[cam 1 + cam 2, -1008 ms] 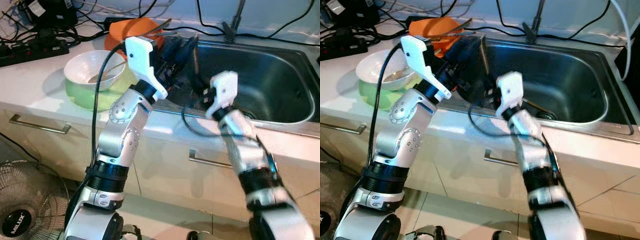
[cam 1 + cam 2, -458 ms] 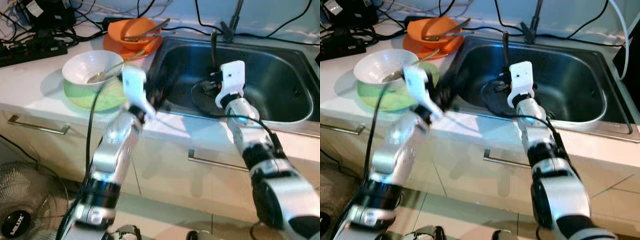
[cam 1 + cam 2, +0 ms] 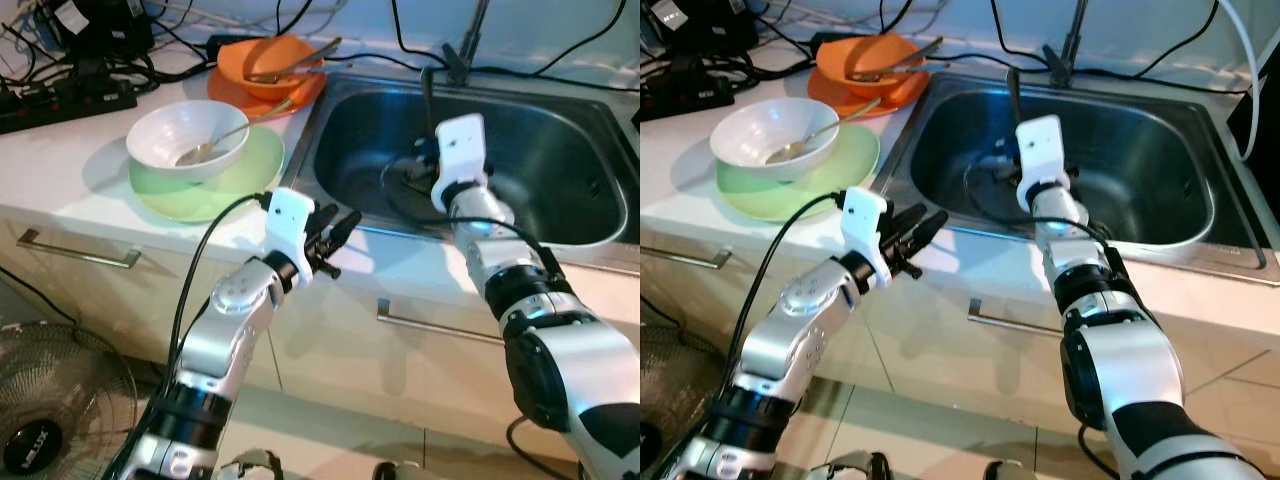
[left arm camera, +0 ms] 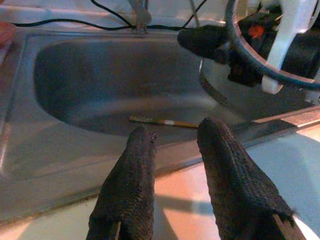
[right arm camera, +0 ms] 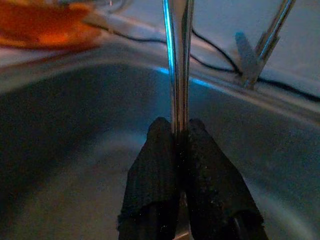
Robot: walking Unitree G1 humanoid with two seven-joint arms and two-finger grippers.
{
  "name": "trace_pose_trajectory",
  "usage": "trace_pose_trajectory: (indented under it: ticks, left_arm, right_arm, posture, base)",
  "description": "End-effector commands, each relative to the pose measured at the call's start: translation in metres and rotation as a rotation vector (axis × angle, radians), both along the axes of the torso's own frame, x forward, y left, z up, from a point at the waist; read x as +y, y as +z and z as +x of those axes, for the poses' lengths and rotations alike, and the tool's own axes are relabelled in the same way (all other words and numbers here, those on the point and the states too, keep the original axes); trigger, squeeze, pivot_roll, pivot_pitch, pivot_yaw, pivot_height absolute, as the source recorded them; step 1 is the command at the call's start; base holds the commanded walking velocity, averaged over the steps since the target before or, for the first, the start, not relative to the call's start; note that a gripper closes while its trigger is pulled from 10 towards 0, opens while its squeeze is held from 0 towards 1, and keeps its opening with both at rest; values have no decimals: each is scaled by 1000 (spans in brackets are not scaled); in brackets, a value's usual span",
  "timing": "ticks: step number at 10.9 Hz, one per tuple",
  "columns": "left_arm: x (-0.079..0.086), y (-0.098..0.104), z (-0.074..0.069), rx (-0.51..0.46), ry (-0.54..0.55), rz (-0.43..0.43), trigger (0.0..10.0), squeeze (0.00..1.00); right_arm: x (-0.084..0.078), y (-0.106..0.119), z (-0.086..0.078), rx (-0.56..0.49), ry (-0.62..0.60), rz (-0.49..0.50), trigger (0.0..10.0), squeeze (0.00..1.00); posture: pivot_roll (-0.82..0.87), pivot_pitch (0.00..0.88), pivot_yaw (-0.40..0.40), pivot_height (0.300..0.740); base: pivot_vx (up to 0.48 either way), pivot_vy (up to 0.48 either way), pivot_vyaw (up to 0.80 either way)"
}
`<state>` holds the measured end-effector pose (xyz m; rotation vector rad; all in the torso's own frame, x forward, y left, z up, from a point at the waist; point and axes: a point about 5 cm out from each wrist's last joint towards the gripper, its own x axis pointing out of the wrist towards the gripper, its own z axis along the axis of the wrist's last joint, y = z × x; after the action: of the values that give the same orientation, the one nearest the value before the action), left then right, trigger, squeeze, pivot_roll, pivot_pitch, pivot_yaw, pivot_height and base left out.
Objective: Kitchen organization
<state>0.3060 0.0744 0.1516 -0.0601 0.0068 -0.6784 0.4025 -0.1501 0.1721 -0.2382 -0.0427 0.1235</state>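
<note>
your right gripper [image 5: 179,145] is pinched on a thin metal utensil [image 5: 178,65], held upright over the sink [image 3: 560,235]. your left gripper [image 4: 175,150] sits spread and empty at the desk [image 3: 60,160] edge. lower the utensil slowly and clear the faucet [image 3: 465,45]; a chopstick [image 4: 162,122] lies on the basin floor.

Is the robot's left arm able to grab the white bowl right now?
Probably yes. The left gripper is open and empty by the counter edge, with only the green plate's rim between it and the white bowl.
</note>
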Motion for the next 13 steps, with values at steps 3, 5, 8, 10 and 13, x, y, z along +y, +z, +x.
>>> trace_pose_trajectory:
  ticks: [3,5,8,10,13]
  left_arm:
    - [-2,-10,-6,55,-15,46,10000,0]
    - [-2,-11,-7,56,-10,55,10000,0]
    - [1,-12,-9,62,0,69,10000,0]
    - [0,-12,-11,64,1,68,10000,0]
    - [-2,-11,-10,44,3,70,10000,0]
  right_arm:
    - [0,-5,2,73,-31,-27,10000,0]
    - [1,-9,1,99,-26,-43,10000,114]
    - [1,-20,-2,141,-23,-67,10000,886]
    - [3,-22,-3,141,-20,-90,10000,0]
    - [5,-9,-1,46,-2,-75,10000,0]
  posture:
    - [147,81,3,740]
    - [157,83,-4,740]
    - [175,84,-9,740]
    - [179,81,-11,740]
    - [166,66,-10,740]
  base:
    - [0,0,0]
    - [0,0,0]
    - [0,0,0]
    - [0,0,0]
    - [0,0,0]
